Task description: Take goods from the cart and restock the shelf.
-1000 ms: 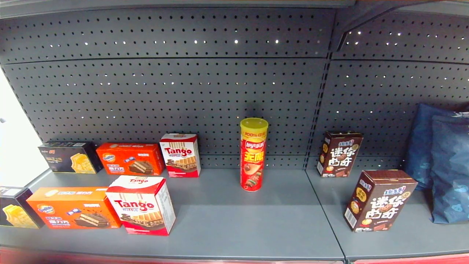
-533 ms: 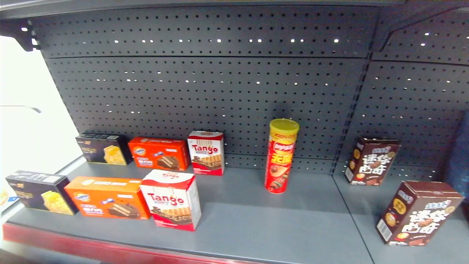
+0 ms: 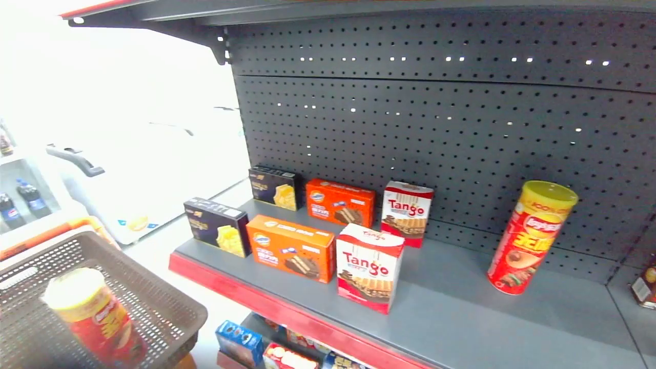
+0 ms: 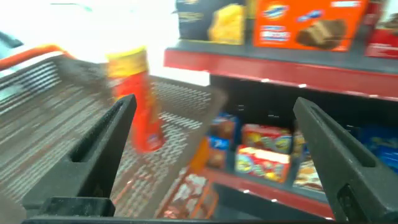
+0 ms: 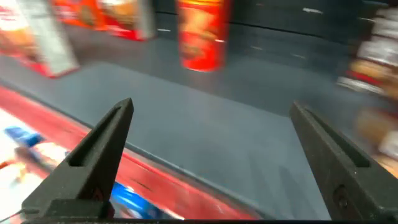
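Note:
A brown mesh cart basket [image 3: 154, 300] sits at the lower left, with a red chips can with a yellow lid [image 3: 92, 318] standing in it. In the left wrist view my left gripper [image 4: 214, 106] is open with nothing between its fingers, and that can [image 4: 135, 99] stands in the basket [image 4: 50, 118] beyond it. A second chips can [image 3: 530, 237] stands on the grey shelf [image 3: 461, 318] by the pegboard. My right gripper [image 5: 211, 107] is open and holds nothing, in front of the shelf board [image 5: 205, 124], with the shelf can [image 5: 202, 31] farther off.
Two wafer boxes [image 3: 369, 274], two orange boxes [image 3: 291, 247] and two black boxes [image 3: 218, 226] stand in rows on the shelf's left part. A brown box [image 3: 647, 284] shows at the right edge. A lower shelf holds more goods [image 3: 266, 351]. Bottles [image 3: 20, 202] stand at far left.
The head camera has swung to the left, so the whole picture has shifted right. The cart basket with its can has come into view. The shelf goods have not moved.

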Available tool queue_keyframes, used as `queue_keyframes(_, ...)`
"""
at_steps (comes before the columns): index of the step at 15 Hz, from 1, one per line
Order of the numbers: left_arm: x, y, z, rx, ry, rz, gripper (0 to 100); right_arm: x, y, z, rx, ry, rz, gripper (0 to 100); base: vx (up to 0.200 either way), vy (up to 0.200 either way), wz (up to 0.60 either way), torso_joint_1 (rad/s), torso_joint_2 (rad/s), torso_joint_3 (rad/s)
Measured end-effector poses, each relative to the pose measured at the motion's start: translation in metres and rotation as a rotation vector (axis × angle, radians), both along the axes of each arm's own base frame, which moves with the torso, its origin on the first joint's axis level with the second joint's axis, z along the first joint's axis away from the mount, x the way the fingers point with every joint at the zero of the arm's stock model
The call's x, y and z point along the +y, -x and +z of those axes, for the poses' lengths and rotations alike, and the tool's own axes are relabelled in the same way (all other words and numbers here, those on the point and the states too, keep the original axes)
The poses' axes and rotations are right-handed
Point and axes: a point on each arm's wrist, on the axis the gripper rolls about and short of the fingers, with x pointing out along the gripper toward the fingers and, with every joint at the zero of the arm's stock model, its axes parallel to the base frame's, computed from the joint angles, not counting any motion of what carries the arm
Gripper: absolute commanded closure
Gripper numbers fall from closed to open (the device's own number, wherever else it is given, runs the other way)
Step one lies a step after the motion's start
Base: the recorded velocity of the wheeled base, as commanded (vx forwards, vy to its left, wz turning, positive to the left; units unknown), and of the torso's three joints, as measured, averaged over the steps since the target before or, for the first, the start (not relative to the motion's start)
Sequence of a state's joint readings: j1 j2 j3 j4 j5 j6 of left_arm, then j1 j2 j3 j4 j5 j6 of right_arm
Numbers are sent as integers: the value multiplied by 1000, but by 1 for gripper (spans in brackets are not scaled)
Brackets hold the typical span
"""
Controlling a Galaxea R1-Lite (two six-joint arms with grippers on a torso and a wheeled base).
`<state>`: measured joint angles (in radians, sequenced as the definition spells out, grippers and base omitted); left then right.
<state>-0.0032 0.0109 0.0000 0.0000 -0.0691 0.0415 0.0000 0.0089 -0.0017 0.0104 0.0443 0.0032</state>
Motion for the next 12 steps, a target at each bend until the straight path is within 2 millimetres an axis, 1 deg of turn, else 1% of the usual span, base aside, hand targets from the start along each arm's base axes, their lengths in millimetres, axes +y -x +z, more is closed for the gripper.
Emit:
queue_keyframes(5, 0, 0, 0, 0, 0, 0, 0, 0, 0, 0, 0, 0, 0, 0, 0, 0, 600, 0, 2, 0)
queue_keyframes(9, 0, 0, 1, 0, -1, 9, 0, 0, 0, 0, 0, 1, -1, 0, 0, 0, 0, 0, 0, 0)
queue_keyframes(12, 1, 10, 23, -18, -1, 15, 0, 0, 0, 0, 0, 1, 0, 0, 0, 0, 0, 0, 0, 0)
